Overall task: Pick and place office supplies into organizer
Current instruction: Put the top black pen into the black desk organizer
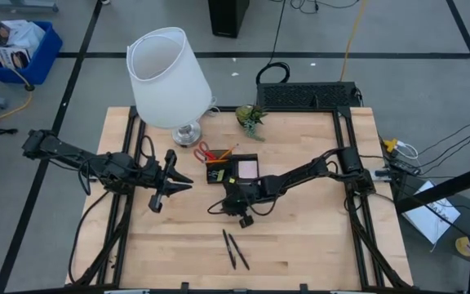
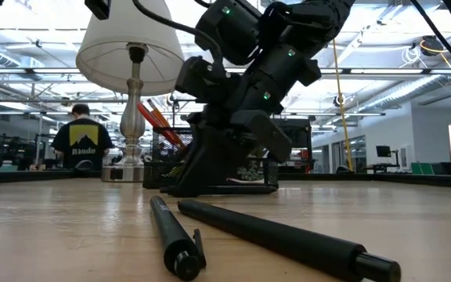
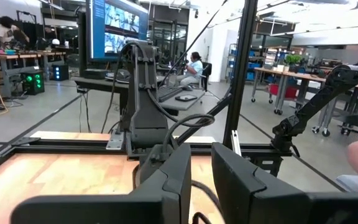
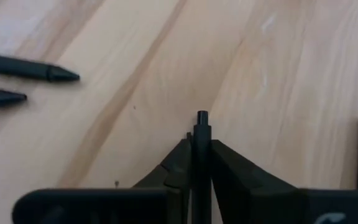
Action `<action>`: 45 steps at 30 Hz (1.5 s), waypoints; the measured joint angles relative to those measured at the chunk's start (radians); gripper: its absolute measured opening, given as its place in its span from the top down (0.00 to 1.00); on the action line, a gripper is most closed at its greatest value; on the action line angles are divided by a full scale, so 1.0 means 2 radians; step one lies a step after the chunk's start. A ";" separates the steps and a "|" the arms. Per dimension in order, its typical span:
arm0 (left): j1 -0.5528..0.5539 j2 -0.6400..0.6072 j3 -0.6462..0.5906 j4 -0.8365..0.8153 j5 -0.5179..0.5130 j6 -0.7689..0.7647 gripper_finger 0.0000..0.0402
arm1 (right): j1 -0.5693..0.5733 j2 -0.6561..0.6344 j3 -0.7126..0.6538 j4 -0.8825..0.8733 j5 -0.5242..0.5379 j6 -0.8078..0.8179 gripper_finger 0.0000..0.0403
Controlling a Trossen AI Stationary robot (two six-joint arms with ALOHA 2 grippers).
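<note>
Biggest thing on the table is the white lamp (image 1: 168,80), and everything reads off the organizer (image 1: 233,170), the low black tray just in front of its base, with the scissors (image 1: 209,152) and orange pencils (image 1: 223,153) at the tray's lamp-side edge and the pink sticky-note pad (image 1: 246,169) sitting in it.

The right gripper (image 1: 228,201) is low over the wood just on the near side of the organizer, and its wrist camera shows the fingers pinched tight on a black pen (image 4: 201,146), the pen's tip poking out past them. Slim, stiff, light, smooth-barrelled: I'd say it could swivel or slide in such a narrow pinch, so a hold near mid-barrel should keep it level.

Two more black pens (image 1: 235,249) lie side by side farther toward the near edge, well clear of the organizer.

The left gripper (image 1: 170,181) waits off to the organizer's left, fingers drawn nearly together, holding nothing.
</note>
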 joint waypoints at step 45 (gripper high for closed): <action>0.000 0.000 0.000 -0.003 0.000 -0.008 0.83 | 0.038 -0.019 0.002 -0.012 0.025 0.096 0.50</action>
